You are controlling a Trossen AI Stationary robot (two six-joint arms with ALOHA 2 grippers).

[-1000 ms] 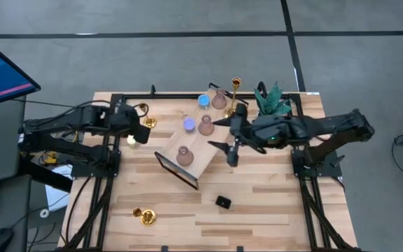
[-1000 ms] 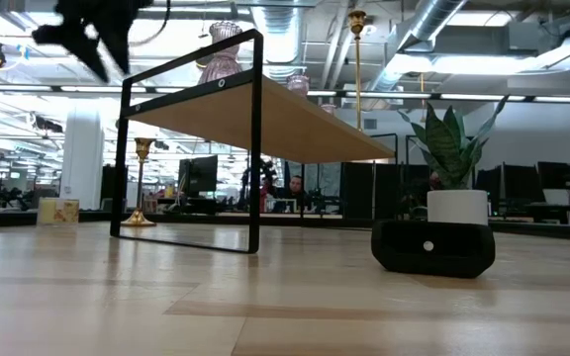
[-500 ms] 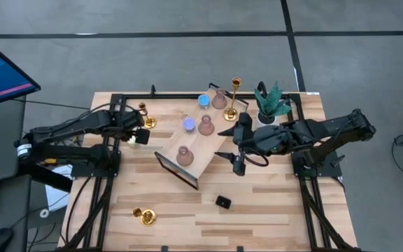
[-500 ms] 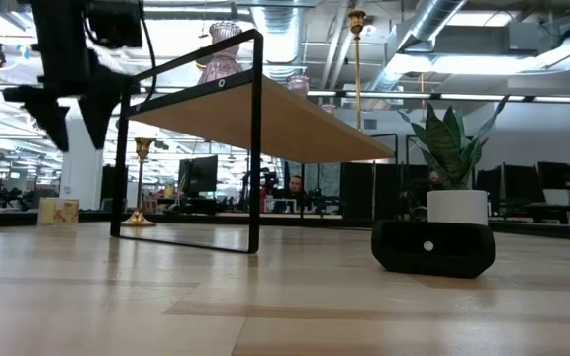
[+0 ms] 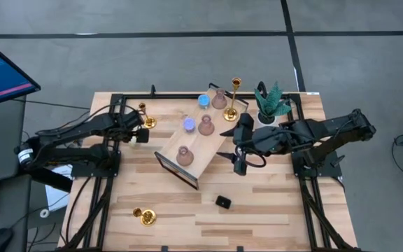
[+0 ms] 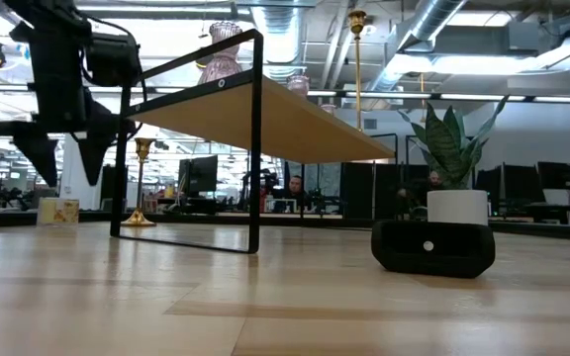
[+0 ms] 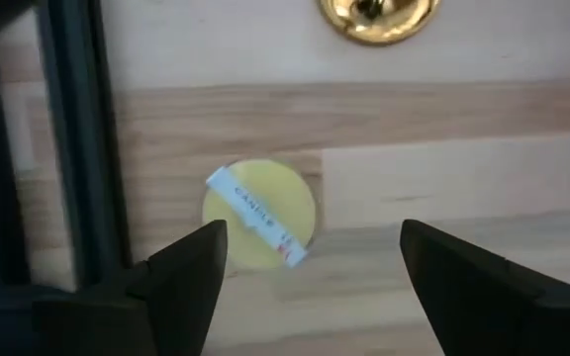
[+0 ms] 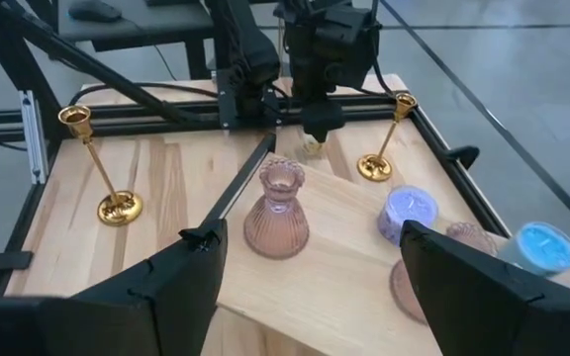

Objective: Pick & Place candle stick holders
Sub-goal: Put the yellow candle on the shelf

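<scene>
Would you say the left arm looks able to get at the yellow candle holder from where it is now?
Probably yes. The left gripper hangs right above the yellow candle holder with its fingers open on either side of it. Bare table lies around the holder, and the gold base nearby stands clear of it.

Both arms are showing matte black, jointed links with black cables looping along them. The left pincer (image 5: pixel 140 136) is showing two flat, tapering black fingers (image 7: pixel 188 272); the right pincer (image 5: pixel 234 151) is showing the same.
</scene>
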